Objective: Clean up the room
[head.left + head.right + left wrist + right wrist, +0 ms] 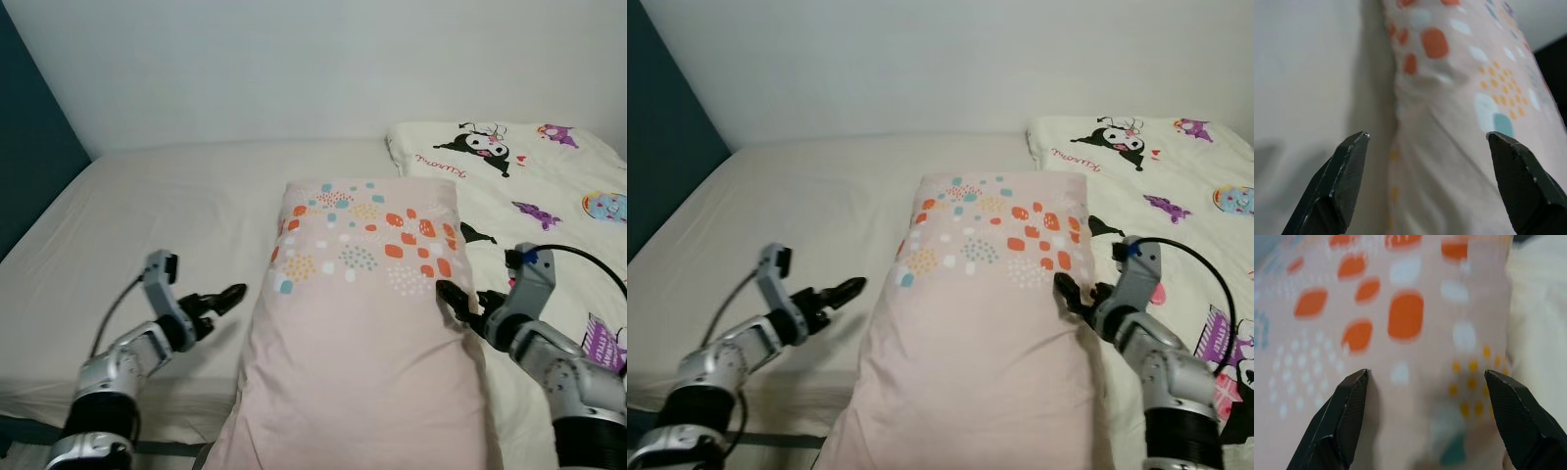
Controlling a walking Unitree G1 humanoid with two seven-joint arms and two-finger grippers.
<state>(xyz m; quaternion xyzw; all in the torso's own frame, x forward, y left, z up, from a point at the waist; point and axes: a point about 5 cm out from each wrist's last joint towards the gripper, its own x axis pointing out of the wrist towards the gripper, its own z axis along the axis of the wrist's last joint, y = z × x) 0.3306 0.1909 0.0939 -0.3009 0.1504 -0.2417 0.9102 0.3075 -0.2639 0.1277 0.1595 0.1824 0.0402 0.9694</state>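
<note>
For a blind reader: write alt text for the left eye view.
A pink spotted pillow lies lengthwise on a bed, with the left claw and right claw open at either side. A cartoon-print blanket lies to its right.

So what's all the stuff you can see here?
pillow: one, pink with orange, teal and yellow dots, lengthwise in the middle of the bed
blanket: one, cream with cartoon characters, on the bed's right side
bed sheet: one, beige, covers the mattress
wall: white, behind the bed
panel: dark teal, far left
left hand: one, black fingers open, beside the pillow's left edge
right hand: one, black fingers open, at the pillow's right edge
</note>
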